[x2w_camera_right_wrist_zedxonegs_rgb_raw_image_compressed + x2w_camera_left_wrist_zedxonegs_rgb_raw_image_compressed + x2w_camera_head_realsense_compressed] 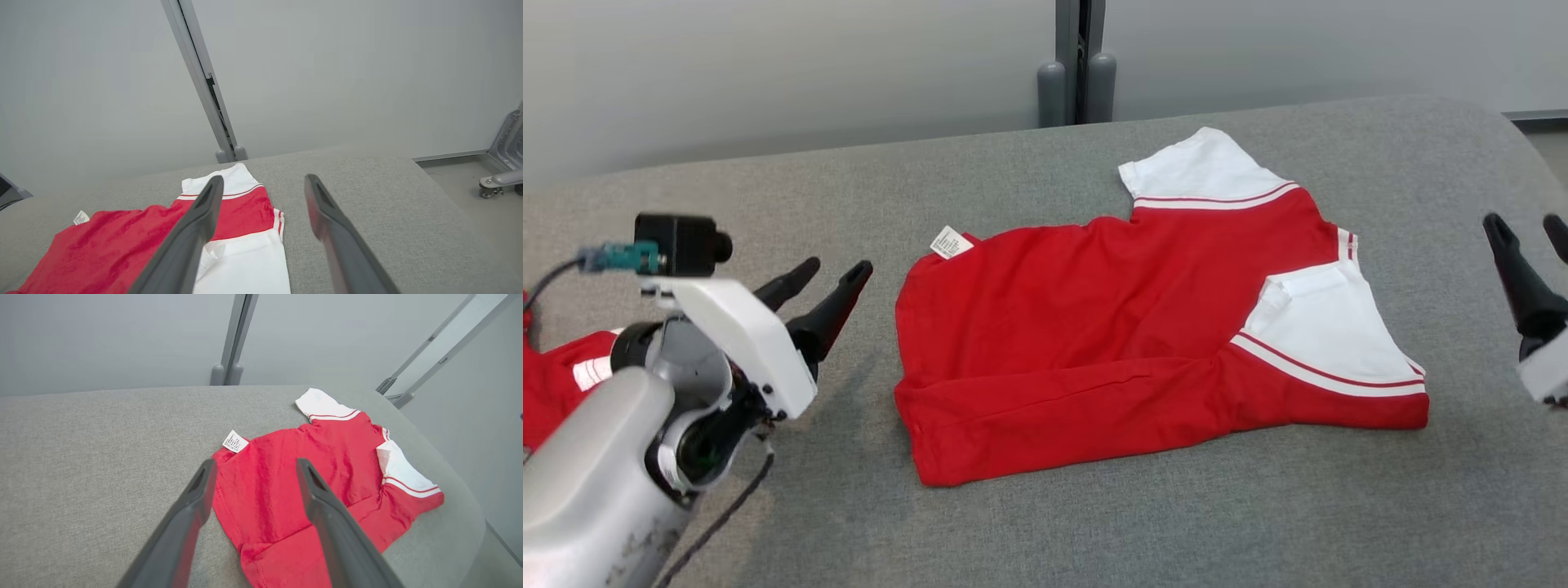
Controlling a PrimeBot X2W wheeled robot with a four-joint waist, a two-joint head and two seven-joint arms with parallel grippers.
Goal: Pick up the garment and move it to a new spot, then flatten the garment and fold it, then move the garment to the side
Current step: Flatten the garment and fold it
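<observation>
The garment [1111,327] is a red shirt with white sleeves and red-striped trim, lying loosely folded on the grey padded table [1013,531], its white care label at the upper left corner. It also appears as the garment [286,490] in the left wrist view and the garment [122,241] in the right wrist view. My left gripper [829,282] hovers just left of the shirt's hem, open and empty. My right gripper [1527,233] stands at the right edge of the head view, clear of the sleeve, open and empty. Left gripper [253,473] and right gripper [263,188] both show spread fingers.
Another piece of red cloth [560,384] lies at the far left behind my left arm. A grey post [1078,57] rises behind the table against a pale wall. A wheeled frame [500,179] stands on the floor beyond the table's right end.
</observation>
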